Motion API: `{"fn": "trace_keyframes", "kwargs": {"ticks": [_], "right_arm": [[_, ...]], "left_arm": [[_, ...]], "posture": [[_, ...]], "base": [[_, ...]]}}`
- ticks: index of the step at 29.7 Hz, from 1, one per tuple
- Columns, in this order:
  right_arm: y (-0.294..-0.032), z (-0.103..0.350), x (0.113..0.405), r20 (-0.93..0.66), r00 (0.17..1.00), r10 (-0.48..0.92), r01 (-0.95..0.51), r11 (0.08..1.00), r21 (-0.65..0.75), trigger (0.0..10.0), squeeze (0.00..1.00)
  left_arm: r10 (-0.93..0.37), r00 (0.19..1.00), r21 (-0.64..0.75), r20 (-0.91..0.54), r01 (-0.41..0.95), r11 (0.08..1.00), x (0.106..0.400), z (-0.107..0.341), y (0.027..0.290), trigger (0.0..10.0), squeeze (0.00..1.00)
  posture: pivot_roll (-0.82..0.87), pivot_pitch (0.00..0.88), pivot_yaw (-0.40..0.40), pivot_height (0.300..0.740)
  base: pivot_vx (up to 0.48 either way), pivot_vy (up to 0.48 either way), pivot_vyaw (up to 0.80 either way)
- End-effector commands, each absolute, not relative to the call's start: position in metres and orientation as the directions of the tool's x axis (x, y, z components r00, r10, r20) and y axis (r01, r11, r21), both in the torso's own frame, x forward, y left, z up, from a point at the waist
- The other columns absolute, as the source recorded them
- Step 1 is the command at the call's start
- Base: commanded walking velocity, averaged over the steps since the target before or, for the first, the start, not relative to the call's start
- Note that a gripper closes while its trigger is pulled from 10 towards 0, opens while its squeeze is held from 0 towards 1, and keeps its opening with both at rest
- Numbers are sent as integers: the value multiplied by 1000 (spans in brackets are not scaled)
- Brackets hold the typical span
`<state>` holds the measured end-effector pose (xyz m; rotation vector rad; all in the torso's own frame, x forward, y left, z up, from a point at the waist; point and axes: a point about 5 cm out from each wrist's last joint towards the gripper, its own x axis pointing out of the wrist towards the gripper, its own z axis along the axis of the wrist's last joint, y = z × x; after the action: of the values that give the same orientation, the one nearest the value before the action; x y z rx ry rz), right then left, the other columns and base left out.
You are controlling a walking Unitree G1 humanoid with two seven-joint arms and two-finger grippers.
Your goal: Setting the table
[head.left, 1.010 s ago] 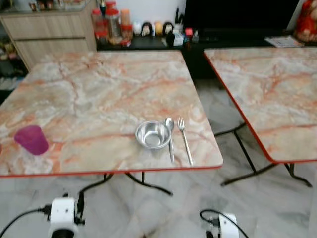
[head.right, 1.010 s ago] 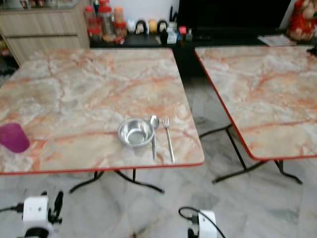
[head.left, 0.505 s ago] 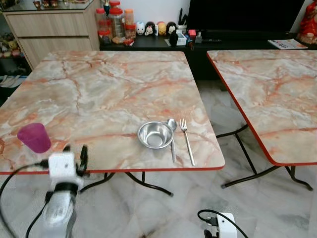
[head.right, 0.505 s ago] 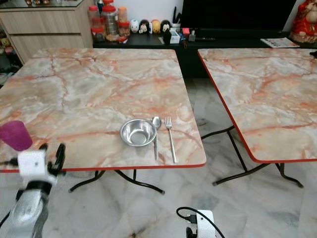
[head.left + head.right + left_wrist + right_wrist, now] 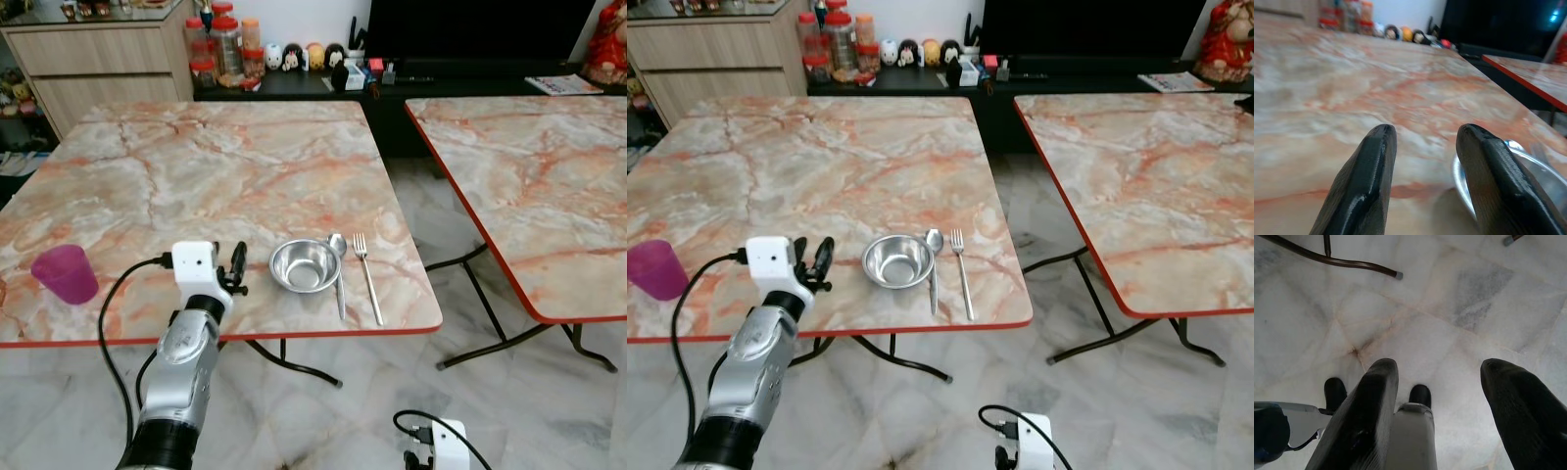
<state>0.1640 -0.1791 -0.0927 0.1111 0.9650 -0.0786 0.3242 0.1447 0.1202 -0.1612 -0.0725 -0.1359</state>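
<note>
A steel bowl (image 5: 305, 264) sits near the front edge of the marbled table (image 5: 196, 166), with a spoon (image 5: 338, 274) and a fork (image 5: 367, 277) lying just to its right. A purple cup (image 5: 64, 273) stands at the table's front left. My left gripper (image 5: 236, 266) is raised over the table just left of the bowl, open and empty; the bowl's rim (image 5: 1508, 166) lies beside one fingertip. My right arm (image 5: 436, 446) hangs low, its gripper (image 5: 1440, 396) open over the floor.
A second marbled table (image 5: 549, 176) stands to the right across a gap of tiled floor (image 5: 431, 225). Behind are a wooden cabinet (image 5: 98, 59), jars and figurines (image 5: 255, 54) on a dark shelf, and a black screen (image 5: 470, 29).
My left arm has risen from below the table edge and reached forward over the table to just left of the bowl. The right arm stays low.
</note>
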Motion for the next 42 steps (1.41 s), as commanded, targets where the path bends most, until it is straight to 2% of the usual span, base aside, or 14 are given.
{"fn": "trace_keyframes", "kwargs": {"ticks": [1, 4, 17, 25, 26, 28, 29, 33, 42], "right_arm": [[-182, -91, 167, -818, 574, -32, 137, 989, 58, 10000, 0], [-183, -91, 167, -816, 577, -37, 147, 987, 59, 10000, 0], [-184, -90, 168, -811, 584, -44, 144, 988, 51, 10000, 0], [-183, -90, 168, -812, 583, -41, 141, 989, 51, 10000, 0], [-183, -90, 168, -812, 583, -41, 140, 989, 51, 10000, 0], [-183, -90, 168, -812, 583, -41, 140, 989, 50, 10000, 0], [-183, -90, 168, -811, 583, -42, 142, 989, 51, 10000, 0], [-183, -90, 168, -812, 582, -44, 145, 988, 51, 10000, 0], [-183, -91, 168, -814, 579, -43, 145, 988, 50, 10000, 0]], "left_arm": [[-146, 987, -173, 62, 154, 973, 330, 120, 141, 10000, 0], [-132, 990, -209, 58, 141, 968, 335, 121, 139, 10000, 0], [-114, 993, -190, 38, 119, 975, 339, 113, 134, 10000, 0], [-187, 979, -232, -77, 165, 959, 344, 104, 123, 10000, 0], [-174, 982, -277, -77, 147, 950, 345, 105, 123, 10000, 812], [-161, 984, -299, -80, 130, 945, 346, 106, 124, 10000, 812], [-173, 983, -319, -64, 144, 937, 347, 110, 124, 10000, 1000], [-181, 982, -346, -55, 152, 926, 350, 115, 123, 10000, 1000], [-236, 964, -317, -119, 189, 930, 354, 112, 111, 10000, 1000]], "posture": [[23, 0, -16, 740], [17, 0, -13, 740], [9, 0, -17, 740], [11, 0, -16, 740], [10, 0, -16, 740], [10, 0, -16, 740], [6, 0, -14, 740], [6, 0, -14, 740], [3, 0, -12, 740]], "base": [[0, 0, 0], [0, 0, 0], [0, 0, 0], [0, 0, 0], [0, 0, 0], [0, 0, 0], [0, 0, 0], [0, 0, 0], [0, 0, 0]]}}
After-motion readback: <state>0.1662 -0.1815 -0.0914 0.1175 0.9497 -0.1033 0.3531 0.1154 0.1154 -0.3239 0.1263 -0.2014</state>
